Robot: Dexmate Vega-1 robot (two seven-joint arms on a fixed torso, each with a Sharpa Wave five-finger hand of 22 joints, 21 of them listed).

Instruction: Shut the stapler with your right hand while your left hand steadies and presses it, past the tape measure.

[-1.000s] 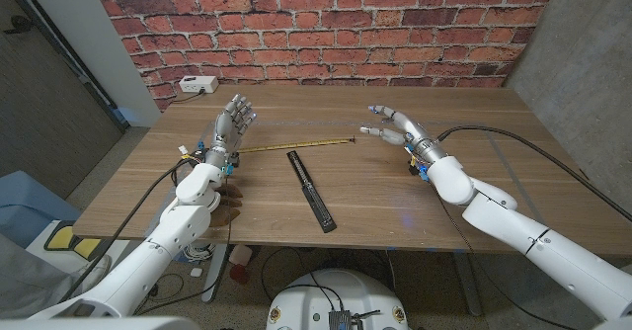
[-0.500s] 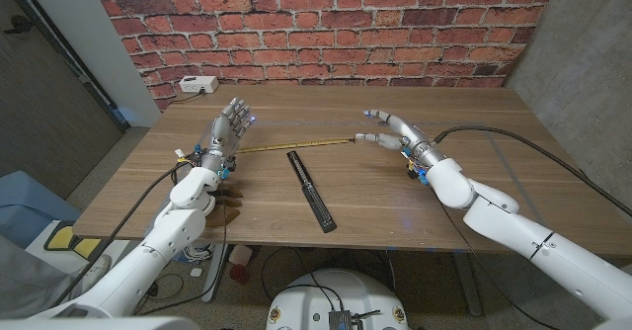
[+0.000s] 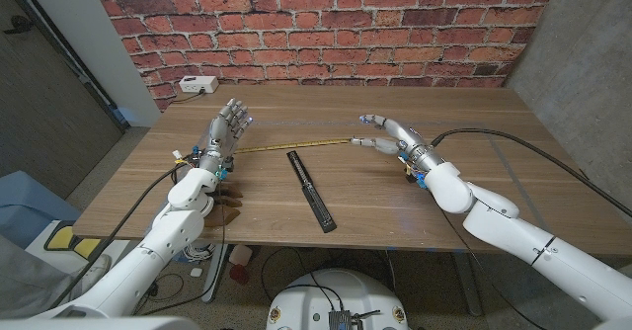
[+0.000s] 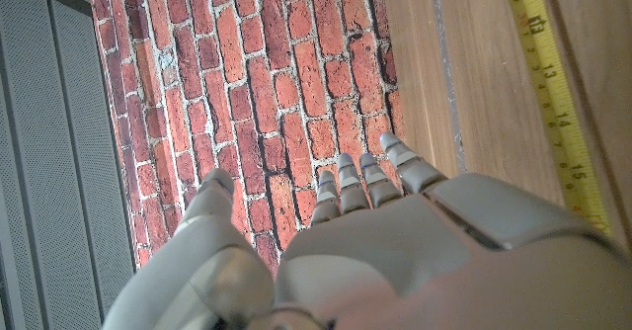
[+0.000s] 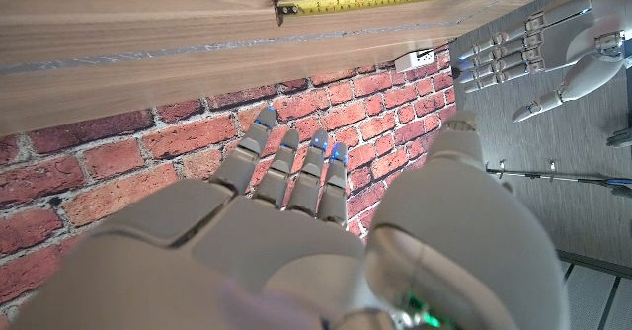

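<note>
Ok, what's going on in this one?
Nothing is being handled yet. A stapler lies opened out flat in the middle of the table, with a yellow tape measure stretched out just behind it. The left hand is raised, open, left of the stapler near the tape's end. The right hand is open too, fingers reaching toward the tape's other end. Neither hand touches the stapler.

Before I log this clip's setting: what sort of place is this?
Probably a lab or workshop test bay: a bare wooden table against a brick-pattern wall, a white power strip, and loose cables trailing beside the table.
</note>
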